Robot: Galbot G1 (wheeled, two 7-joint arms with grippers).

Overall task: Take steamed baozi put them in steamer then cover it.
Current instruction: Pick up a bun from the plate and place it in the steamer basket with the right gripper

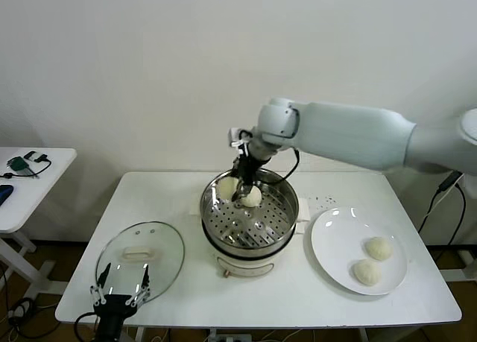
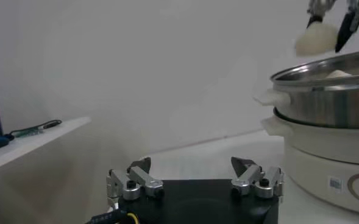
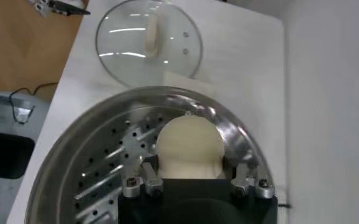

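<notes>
Stainless steel gleams at the middle of the white table [image 1: 313, 293], where the steamer [image 1: 250, 224] sits with its perforated basket on a white electric pot base. The right gripper [image 1: 244, 187] reaches down from the far side over the back of the basket, its jaws closed around a cream-white baozi [image 1: 251, 197]; the right wrist view shows that bun [image 3: 188, 146] pinched between the two fingers just above the perforated floor, and the left wrist view shows it [image 2: 316, 38] held above the steamer's rim. A second baozi [image 1: 226, 187] lies inside the basket just beside the held one, toward the robot's right. Two more baozi [image 1: 378, 248] [image 1: 366, 273] rest close together on the flat white plate [image 1: 335, 245], which lies on the table to the right of the steamer. The glass cover [image 1: 141, 252] with its white handle lies flat on the table to the left of the steamer, apart from it. The left gripper [image 1: 119, 291] hangs at the near edge of the table by the cover's rim, its jaws spread wide and holding nothing. A small white side table [image 1: 45, 185] stands off to the left.
</notes>
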